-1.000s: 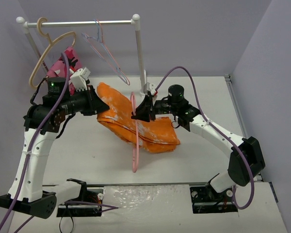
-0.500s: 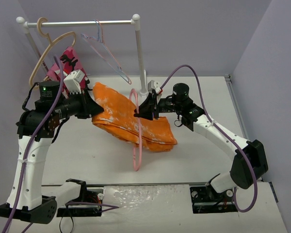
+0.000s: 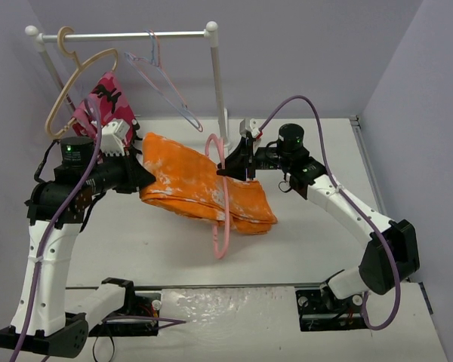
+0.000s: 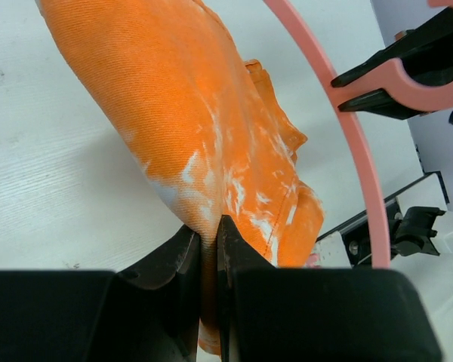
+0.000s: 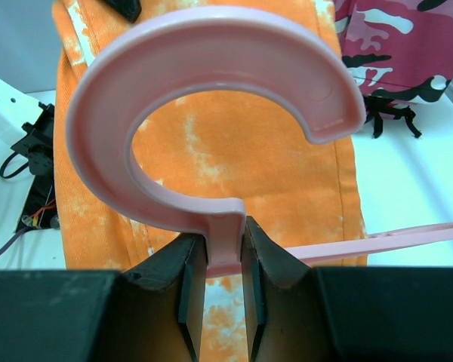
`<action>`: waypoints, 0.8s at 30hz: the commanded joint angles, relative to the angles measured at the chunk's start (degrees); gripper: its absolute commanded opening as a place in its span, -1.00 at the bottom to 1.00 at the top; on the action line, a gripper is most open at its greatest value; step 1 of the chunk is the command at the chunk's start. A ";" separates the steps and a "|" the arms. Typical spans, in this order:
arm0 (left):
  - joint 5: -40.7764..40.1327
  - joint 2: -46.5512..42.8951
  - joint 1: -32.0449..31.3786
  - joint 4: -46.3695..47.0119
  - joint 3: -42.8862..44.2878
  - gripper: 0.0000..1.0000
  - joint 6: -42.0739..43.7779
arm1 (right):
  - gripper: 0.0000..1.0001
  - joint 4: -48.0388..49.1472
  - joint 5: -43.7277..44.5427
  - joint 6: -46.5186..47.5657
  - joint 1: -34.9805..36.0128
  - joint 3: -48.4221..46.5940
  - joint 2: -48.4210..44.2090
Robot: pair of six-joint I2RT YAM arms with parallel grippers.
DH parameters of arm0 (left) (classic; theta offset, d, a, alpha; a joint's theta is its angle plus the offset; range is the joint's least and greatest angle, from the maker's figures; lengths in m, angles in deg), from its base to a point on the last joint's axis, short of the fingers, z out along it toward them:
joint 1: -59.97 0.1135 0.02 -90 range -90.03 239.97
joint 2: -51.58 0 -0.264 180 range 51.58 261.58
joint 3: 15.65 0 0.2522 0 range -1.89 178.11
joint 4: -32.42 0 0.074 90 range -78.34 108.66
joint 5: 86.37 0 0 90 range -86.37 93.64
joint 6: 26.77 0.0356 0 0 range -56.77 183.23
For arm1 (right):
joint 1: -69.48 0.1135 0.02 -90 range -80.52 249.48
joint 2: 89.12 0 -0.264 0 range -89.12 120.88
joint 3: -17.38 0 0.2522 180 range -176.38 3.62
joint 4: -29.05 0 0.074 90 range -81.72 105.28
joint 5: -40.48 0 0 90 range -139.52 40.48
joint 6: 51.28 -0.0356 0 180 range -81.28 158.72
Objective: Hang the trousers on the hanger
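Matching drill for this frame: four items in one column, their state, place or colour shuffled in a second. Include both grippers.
1. left gripper
2. right gripper
3. beige hanger
4. camo garment

A. hooked on the rail
B. shut on the pink hanger, just below its hook
C. pink-and-red pattern
D. shut on the orange trousers

Pairs: 1-D, 2-B, 3-A, 4-C

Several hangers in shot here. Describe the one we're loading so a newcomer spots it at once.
Start at the white rail at the back. Just in front of its right post, the right gripper clamps the neck of a thick salmon-pink hanger crossing the orange trousers. Unlike the beige hanger and thin wire hangers, it is off the rail.
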 commanded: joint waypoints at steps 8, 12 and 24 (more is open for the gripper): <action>-3.92 -8.19 2.21 6.77 -16.32 -1.00 2.56 | -1.00 -3.66 -1.89 0.58 -5.16 -15.98 -4.18; -2.38 -10.05 2.42 13.92 -23.83 -1.00 -0.65 | -1.00 -6.33 -2.29 0.38 -5.20 -22.36 -4.05; 1.34 -10.40 -1.95 46.92 -44.45 -1.00 -15.40 | -1.00 -5.92 -2.02 -8.20 -2.70 -37.91 -0.95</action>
